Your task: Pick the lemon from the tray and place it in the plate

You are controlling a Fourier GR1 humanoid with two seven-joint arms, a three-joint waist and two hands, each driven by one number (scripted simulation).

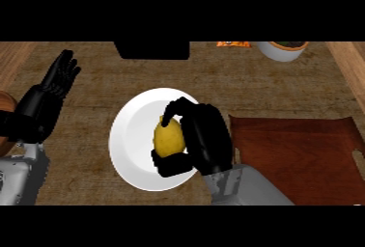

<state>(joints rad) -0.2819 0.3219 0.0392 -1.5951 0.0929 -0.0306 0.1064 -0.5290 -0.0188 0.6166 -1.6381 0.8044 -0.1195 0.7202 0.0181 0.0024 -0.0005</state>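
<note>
we hold the lemon (169,137) in our right hand (203,140), fingers curled round it, over the plate (132,144) left of the tray (299,154). release remains. our left hand (50,91) rests open at the counter's left edge.

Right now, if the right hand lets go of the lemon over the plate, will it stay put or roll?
The lemon is oval and smooth, so it may roll slightly. The white plate looks shallow with a raised rim, which should probably stop it. The right hand is curled round it, so it seems rigid.
</note>
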